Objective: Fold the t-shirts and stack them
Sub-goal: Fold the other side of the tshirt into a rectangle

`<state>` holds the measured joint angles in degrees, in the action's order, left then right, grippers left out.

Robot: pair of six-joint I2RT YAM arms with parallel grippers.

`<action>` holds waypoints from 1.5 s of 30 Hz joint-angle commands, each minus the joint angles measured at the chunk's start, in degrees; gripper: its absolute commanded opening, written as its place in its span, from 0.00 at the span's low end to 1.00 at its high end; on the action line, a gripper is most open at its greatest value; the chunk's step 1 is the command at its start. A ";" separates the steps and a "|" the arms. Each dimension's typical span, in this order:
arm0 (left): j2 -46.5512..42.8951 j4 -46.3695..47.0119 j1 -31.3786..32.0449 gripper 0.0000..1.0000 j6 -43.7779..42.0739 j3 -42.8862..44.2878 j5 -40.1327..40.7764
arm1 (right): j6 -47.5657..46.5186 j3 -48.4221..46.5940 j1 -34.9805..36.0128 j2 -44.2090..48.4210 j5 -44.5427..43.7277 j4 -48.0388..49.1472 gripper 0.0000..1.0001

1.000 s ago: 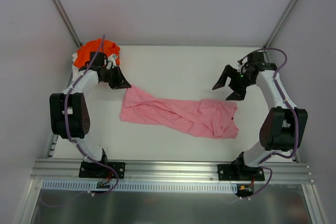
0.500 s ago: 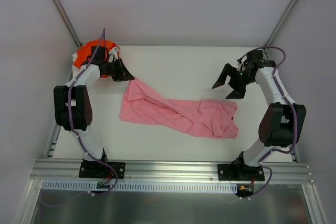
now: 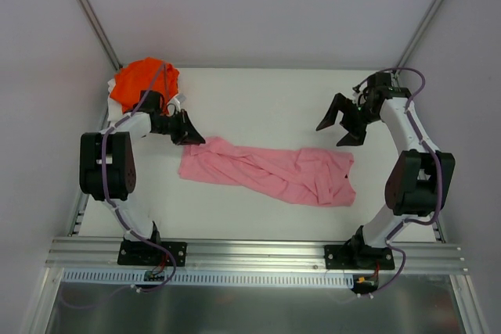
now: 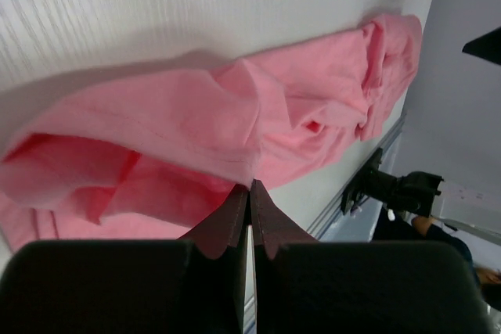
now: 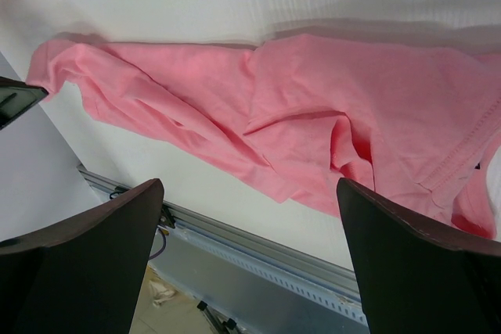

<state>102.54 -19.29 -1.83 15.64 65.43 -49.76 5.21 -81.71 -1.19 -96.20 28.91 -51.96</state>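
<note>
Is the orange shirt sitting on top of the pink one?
No, the orange shirt is bunched in the far left corner of the table, apart from the pink shirt spread across the middle.

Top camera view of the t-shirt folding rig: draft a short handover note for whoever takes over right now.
Grippers: the left gripper is shut, pinching the far left corner of the pink t-shirt. The right gripper is open and empty, hovering just beyond that shirt's right end.
Things: the pink t-shirt lies crumpled across the middle of the table; the orange t-shirt is bunched in the far left corner.
Done: nothing folded or stacked.
Left: flatten and fold both shirts, then stack them.
</note>
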 commanded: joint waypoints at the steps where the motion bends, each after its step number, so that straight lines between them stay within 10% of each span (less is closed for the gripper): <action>1: -4.45 -1.19 0.16 0.00 -3.68 -3.02 -4.12 | -0.82 -2.31 -0.04 -0.48 0.80 -1.30 1.00; 19: -12.01 -6.73 -3.01 0.04 -9.05 -10.32 0.09 | -0.91 -2.75 -0.30 0.14 0.63 -1.03 0.99; 20: -13.06 -6.64 -3.27 0.20 -8.96 -11.37 1.23 | -0.91 -2.75 -0.30 0.05 0.63 -1.03 1.00; 21: -13.59 -6.29 -3.71 0.62 -8.78 -11.98 2.29 | -0.91 -2.92 -0.30 0.05 0.63 -1.03 1.00; 23: -15.78 -5.41 -4.06 0.99 -8.35 -13.56 4.31 | -0.91 -3.01 -0.30 -0.04 0.80 -1.03 0.99; 39: -14.48 13.83 -4.42 0.99 5.88 -16.57 8.90 | -0.82 -4.07 -0.30 -0.48 1.06 -1.74 0.99; 45: -7.89 7.44 -2.57 0.99 3.00 -6.91 5.99 | -1.87 -2.32 -0.30 -0.04 -0.96 -2.00 1.00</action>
<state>93.21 -10.33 -5.30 19.09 53.15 -40.51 4.60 -83.33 -1.30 -96.95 28.71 -52.62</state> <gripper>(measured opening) 0.985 0.993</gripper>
